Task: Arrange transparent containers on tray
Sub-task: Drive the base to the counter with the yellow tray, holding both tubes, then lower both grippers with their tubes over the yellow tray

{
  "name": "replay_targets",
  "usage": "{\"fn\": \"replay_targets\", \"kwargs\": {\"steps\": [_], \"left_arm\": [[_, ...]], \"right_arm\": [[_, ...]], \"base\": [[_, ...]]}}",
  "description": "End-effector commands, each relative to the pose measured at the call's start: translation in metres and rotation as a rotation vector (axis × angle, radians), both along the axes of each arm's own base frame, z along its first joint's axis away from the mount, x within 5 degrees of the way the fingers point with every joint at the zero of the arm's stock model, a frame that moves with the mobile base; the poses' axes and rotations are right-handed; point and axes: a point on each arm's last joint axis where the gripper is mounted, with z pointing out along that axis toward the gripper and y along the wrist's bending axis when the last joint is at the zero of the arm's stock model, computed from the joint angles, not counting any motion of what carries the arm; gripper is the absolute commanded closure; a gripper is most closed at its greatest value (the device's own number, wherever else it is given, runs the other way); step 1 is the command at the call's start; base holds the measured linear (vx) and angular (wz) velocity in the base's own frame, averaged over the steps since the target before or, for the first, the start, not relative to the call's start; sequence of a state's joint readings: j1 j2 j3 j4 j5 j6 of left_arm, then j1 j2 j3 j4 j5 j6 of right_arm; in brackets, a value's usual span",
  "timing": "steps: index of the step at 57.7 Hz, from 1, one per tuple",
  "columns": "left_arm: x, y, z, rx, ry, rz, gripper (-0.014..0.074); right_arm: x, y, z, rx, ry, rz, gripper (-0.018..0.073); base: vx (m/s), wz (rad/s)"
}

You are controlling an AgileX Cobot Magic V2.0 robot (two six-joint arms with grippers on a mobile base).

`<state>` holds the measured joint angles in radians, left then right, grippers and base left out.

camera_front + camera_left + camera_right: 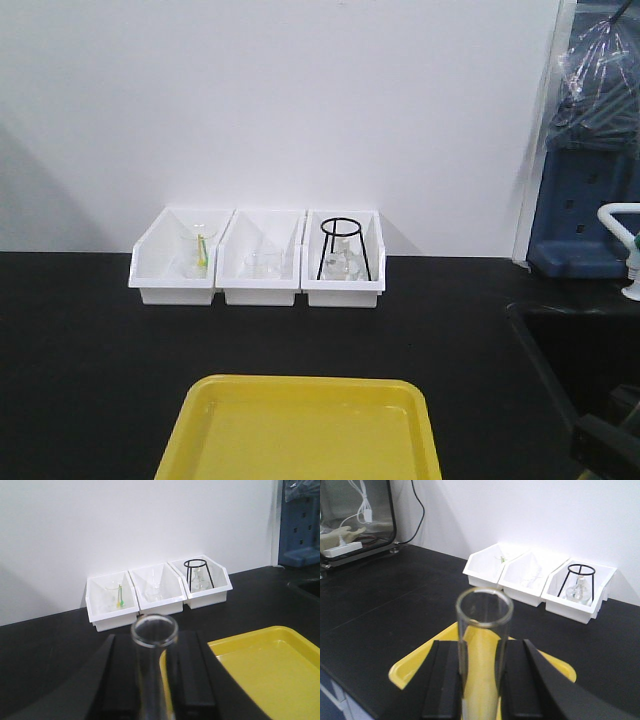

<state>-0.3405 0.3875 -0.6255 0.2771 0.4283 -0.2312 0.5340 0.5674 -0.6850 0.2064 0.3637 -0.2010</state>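
In the left wrist view a clear test tube stands between my black fingers, its open rim up; my left gripper is shut on it, just left of the yellow tray. In the right wrist view a second clear test tube is pinched by my right gripper, held above a corner of the yellow tray. The front view shows the tray at the near edge with nothing on it; only part of my right gripper shows there, at the lower right edge.
Three white bins line the back wall on the black bench, holding glassware and a black wire stand. A sink edge with a tap lies at the right. A dark box with cables stands far left in the right wrist view.
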Motion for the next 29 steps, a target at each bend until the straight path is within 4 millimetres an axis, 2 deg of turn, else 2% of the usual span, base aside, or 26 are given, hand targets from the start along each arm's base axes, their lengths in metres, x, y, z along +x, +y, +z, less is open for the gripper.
{"fn": "replay_targets", "kwargs": {"steps": [1,29], "left_arm": [[-0.0013,-0.0015,0.0146,-0.021,-0.090,-0.022,0.0521],[-0.0013,-0.0015,0.0146,-0.021,-0.090,-0.022,0.0521]], "right_arm": [[0.0003,-0.0021,0.0177,0.055,-0.097,-0.021,0.0495],[0.0003,-0.0021,0.0177,0.055,-0.097,-0.021,0.0495]], "base": [[0.26,-0.08],[0.18,-0.06]]}}
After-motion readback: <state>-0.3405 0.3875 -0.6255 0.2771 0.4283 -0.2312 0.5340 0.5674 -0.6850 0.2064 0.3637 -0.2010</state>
